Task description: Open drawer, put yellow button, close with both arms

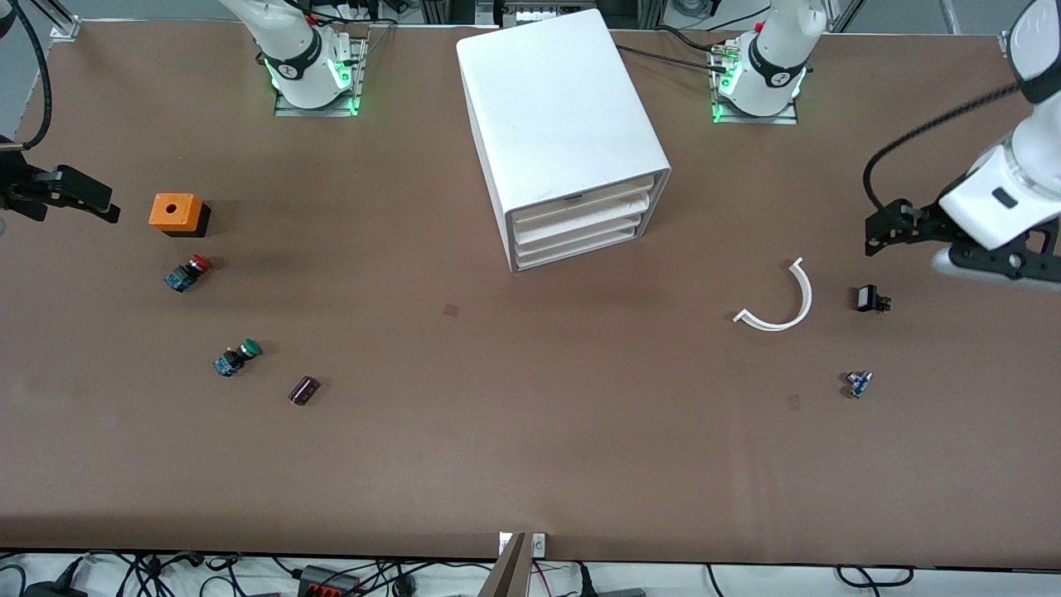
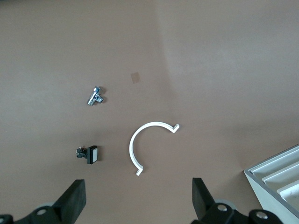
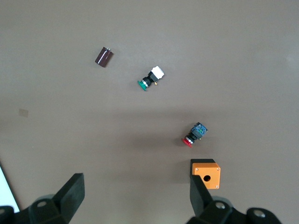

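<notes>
All drawers of the white drawer cabinet (image 1: 572, 141) sit closed; no yellow button shows anywhere. My left end effector (image 2: 138, 198) and right end effector (image 3: 135, 198) hover wide apart over the worktop (image 1: 530, 448), so this fits either before opening or after closing.

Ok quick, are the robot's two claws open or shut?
Left gripper: open, holding nothing, over the table.
Right gripper: open, holding nothing, over the table.

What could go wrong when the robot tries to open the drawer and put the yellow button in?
No plainly yellow button shows. The closest is the orange box, so the open right gripper might grab the red button or green button by mistake. The white drawer unit sits loose and all its drawers are shut, so it may slide when the open left gripper pulls.
</notes>
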Motion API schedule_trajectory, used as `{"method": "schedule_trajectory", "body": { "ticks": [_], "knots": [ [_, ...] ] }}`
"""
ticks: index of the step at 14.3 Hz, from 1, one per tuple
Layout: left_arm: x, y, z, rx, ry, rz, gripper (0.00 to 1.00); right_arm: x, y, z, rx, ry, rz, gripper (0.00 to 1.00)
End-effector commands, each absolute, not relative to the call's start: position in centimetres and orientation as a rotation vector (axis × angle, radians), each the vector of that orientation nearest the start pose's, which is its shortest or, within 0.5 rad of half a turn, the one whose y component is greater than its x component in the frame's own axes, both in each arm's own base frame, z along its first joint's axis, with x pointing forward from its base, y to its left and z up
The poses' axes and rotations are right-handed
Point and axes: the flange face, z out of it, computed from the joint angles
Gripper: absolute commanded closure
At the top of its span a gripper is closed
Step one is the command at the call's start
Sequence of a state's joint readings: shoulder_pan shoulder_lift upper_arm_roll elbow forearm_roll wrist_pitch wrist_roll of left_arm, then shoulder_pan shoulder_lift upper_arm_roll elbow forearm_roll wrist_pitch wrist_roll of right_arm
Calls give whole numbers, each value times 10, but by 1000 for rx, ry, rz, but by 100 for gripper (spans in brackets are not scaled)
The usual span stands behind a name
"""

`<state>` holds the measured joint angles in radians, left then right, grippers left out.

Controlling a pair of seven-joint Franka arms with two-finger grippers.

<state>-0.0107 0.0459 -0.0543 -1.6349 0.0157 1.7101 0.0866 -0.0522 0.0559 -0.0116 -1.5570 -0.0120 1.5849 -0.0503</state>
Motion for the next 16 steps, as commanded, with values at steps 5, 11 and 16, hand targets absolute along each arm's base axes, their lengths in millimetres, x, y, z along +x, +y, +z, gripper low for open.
{"method": "schedule_trajectory", "body": {
  "ticks": [5,11,16],
  "knots": [
    [547,-34,575,-3134,245,-22,0,563,-38,603,-3166,8,39,0],
    [546,-31,576,-3135,233,-2,0,562,-42,605,-3166,21,32,0],
    [547,-33,579,-3135,235,-2,0,562,-44,602,-3165,23,51,0]
  ]
}}
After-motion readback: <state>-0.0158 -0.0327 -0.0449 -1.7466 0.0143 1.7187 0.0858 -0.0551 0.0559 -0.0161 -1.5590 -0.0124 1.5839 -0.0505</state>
